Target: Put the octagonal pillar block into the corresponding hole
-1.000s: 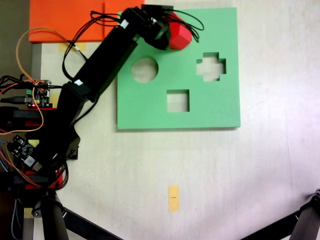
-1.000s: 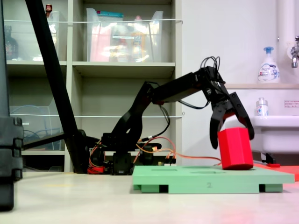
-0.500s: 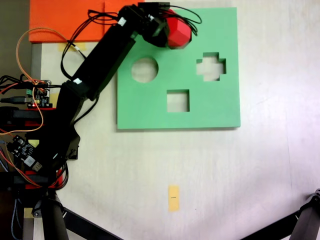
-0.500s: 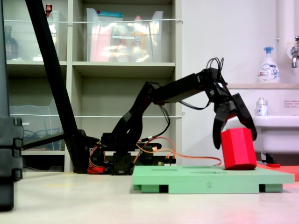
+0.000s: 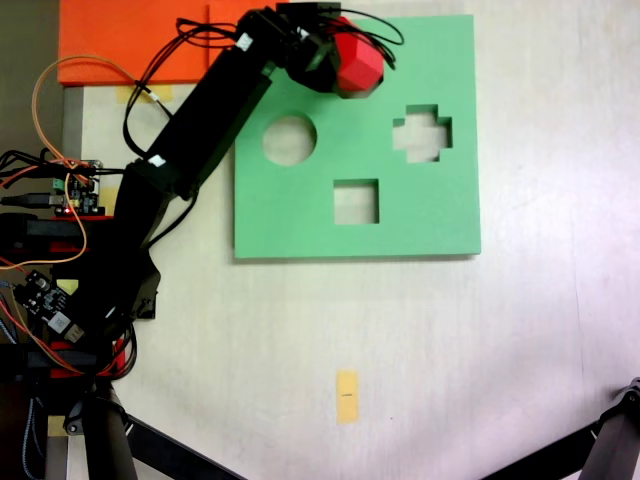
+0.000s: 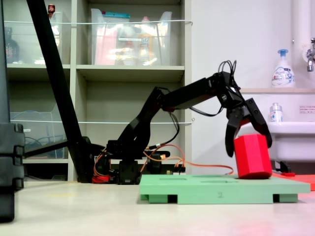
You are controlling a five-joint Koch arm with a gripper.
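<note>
The black two-fingered hand (image 6: 248, 145) is closed around the bright red eight-sided prism block (image 6: 252, 156), one finger on each side of its upper half. In the side fixed view the block tilts slightly, its base at or just above the top face of the flat green foam board (image 6: 216, 189); contact cannot be confirmed. From above, the block (image 5: 356, 66) sits over the board's far edge (image 5: 420, 130), near the middle of that edge, and conceals whatever cutout lies beneath it. Visible openings in the board are a round cutout (image 5: 289, 139), a cross-shaped cutout (image 5: 421, 133) and a square cutout (image 5: 356, 201), all uncovered.

The pale table (image 5: 520, 340) carries a small yellow tape strip (image 5: 346, 396) well apart from the board, and an orange sheet (image 5: 140, 35) at the top left corner. Exposed circuit boards with orange wiring (image 5: 60, 190) lie at the arm's base. Behind, a shelving unit holds clear plastic bins (image 6: 130, 39); a white basin (image 6: 290, 137) and a soap pump bottle (image 6: 283, 69) stand at the right.
</note>
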